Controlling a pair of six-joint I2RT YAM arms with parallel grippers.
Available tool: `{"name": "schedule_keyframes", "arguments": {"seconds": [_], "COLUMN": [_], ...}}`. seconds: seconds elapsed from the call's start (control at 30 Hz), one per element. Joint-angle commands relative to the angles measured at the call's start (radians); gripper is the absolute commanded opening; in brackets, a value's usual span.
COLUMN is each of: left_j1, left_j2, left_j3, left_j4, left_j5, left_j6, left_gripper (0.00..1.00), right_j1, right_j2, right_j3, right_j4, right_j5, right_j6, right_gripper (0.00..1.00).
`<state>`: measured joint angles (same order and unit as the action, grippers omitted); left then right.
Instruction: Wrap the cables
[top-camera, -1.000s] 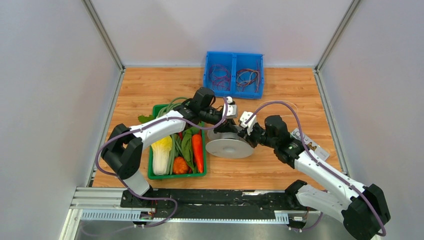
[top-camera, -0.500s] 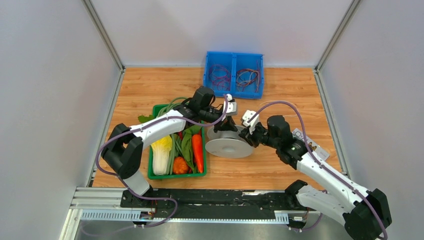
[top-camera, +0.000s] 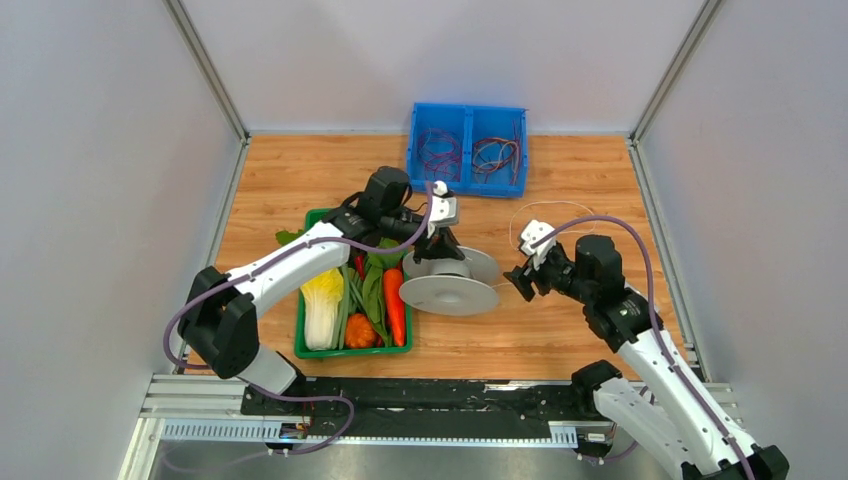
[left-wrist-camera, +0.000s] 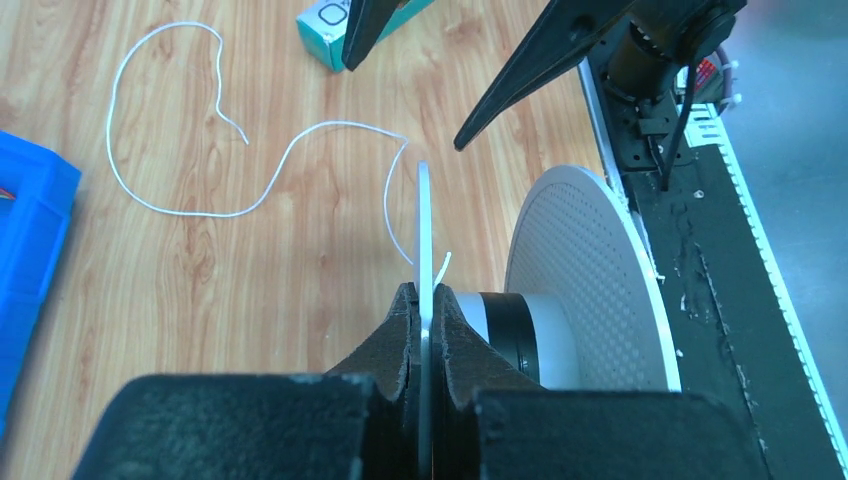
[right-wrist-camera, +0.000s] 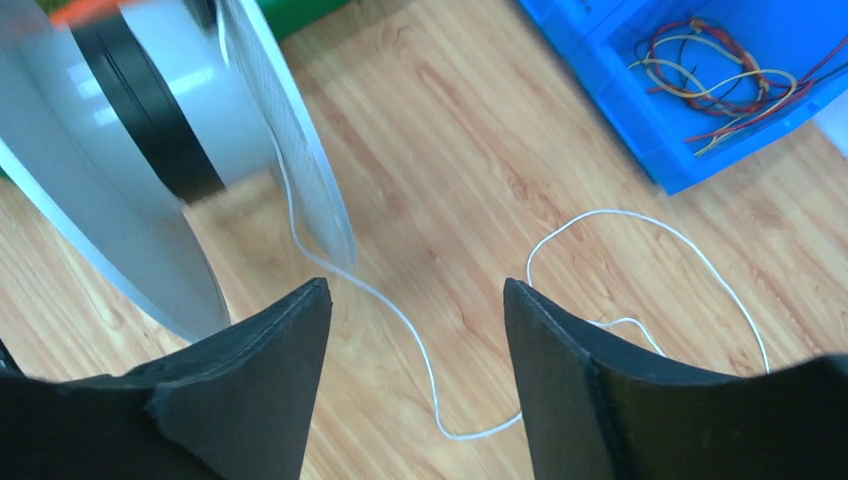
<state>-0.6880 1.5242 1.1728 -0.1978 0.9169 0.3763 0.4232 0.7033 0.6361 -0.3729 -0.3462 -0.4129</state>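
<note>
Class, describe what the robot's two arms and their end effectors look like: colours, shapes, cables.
The left arm and right arm are white shells with black joints; a purple hose loops along each. The left end effector and right end effector each have two black, matte, wedge-shaped fingers, with a small white block behind them.

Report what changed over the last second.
The right end effector opened and drew back right, off the spool. The left end effector shut on one spool flange and shifted slightly left. The white wire lies loose on the table. The blue bin and vegetable crate stayed put.
</note>
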Motion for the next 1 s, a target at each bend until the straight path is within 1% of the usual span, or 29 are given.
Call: {"name": "schedule_keyframes", "arguments": {"seconds": [0.0,0.13,0.2,0.37,0.5,0.6,0.73,0.87,0.9,0.97], "left_j1": [0.018,0.018,0.018,0.018,0.018,0.018,0.018,0.022,0.025,0.027], "left_j2": [-0.091,-0.113,-0.128,-0.165,-0.180,-0.191,-0.210,-0.237,-0.245,-0.257], "left_j3": [0.030,0.054,0.056,0.050,0.044,0.041,0.037,0.028,0.024,0.018], "left_j4": [-0.020,-0.143,-0.175,-0.201,-0.212,-0.212,-0.180,-0.135,-0.123,-0.120], "left_j5": [0.114,0.138,0.143,0.143,0.132,0.122,0.103,0.086,0.082,0.076], "left_j6": [0.050,0.166,0.206,0.237,0.239,0.227,0.188,0.132,0.122,0.121], "left_gripper": [0.00,0.00,0.00,0.00,0.00,0.00,0.00,0.00,0.00,0.00], "right_j1": [-0.050,-0.084,-0.095,-0.115,-0.139,-0.161,-0.164,-0.213,-0.225,-0.245], "right_j2": [0.010,0.077,0.116,0.266,0.398,0.458,0.492,0.490,0.486,0.476], "right_j3": [-0.029,-0.053,-0.068,-0.050,-0.019,-0.001,-0.001,0.005,0.008,0.011], "right_j4": [-0.095,-0.106,-0.089,-0.052,-0.043,-0.061,-0.055,-0.078,-0.086,-0.093], "right_j5": [-0.132,-0.207,-0.234,-0.300,-0.313,-0.330,-0.297,-0.284,-0.284,-0.274], "right_j6": [-0.162,-0.254,-0.285,-0.313,-0.308,-0.343,-0.380,-0.392,-0.398,-0.408], "right_gripper": [0.73,0.84,0.87,0.86,0.78,0.66,0.31,0.05,0.00,0.00]}}
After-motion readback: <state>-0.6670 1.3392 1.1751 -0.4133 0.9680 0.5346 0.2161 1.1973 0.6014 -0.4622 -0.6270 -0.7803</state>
